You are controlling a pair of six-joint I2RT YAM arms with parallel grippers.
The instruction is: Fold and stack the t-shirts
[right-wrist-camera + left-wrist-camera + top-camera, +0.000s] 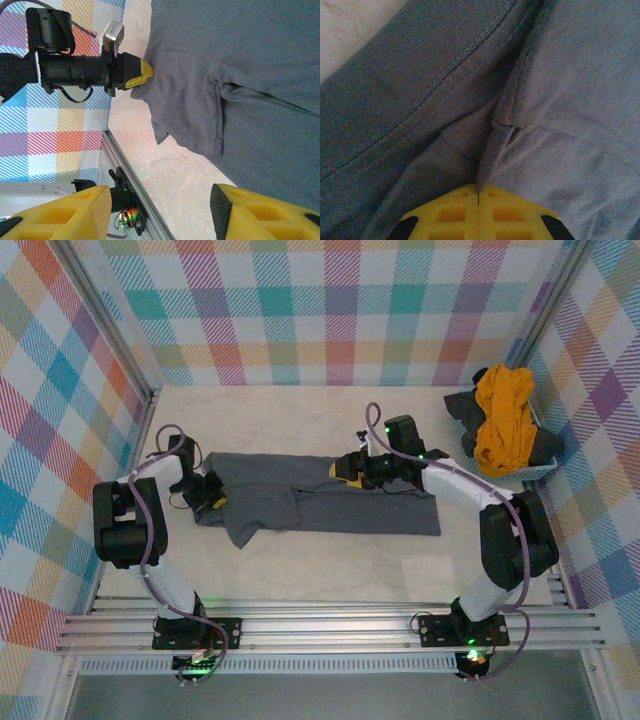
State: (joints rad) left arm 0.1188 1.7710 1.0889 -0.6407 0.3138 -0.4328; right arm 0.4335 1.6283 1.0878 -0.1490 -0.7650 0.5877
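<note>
— What colour is the spread t-shirt (330, 502)?
— Plain slate-grey. The bundled t-shirt (502, 415) is mustard-yellow, its basket (499, 474) light blue.
— The walls (340, 310)?
— Pastel plaid; the bench (300, 420) is cream, fingers (260, 215) of the right tool (161, 195) yellow.

**Left wrist view.** The lower edge cuts off the left gripper (478, 200). You see only the tips of its yellow jaws, pressed together where a ridge of the slate-grey t-shirt (420, 100) runs in. How much cloth lies between them is hidden.

**Right wrist view.** The right gripper (161, 200), its jaws wide apart at the shirt's edge, is cropped by the lower edge.

**Top view.** To the right of the slate-grey t-shirt, the mustard-yellow t-shirt (500, 420) covers most of a dark grey t-shirt (545, 448) (462, 408) and of the blue basket. You cannot see the slate-grey cloth beneath either gripper.
</note>
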